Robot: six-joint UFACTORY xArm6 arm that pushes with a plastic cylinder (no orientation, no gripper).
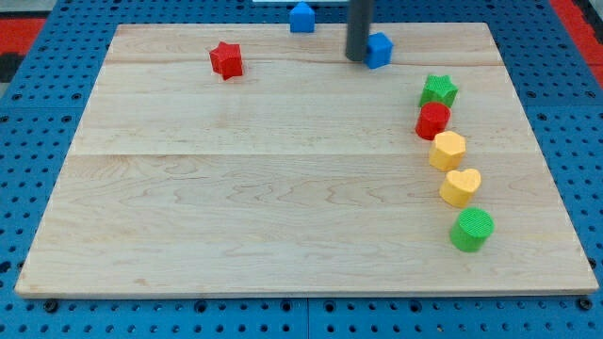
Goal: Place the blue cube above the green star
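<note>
The blue cube (380, 49) sits near the view's top edge of the wooden board, right of centre. My tip (357, 57) stands right against the cube's left side, touching it or nearly so. The green star (439, 90) lies below and to the right of the cube, near the board's right side. The rod comes down from the view's top.
Below the green star runs a column: a red cylinder (433, 121), a yellow hexagon (448, 150), a yellow heart (461, 186) and a green cylinder (471, 229). A red star (226, 59) lies top left. Another blue block (301, 17) sits at the board's top edge.
</note>
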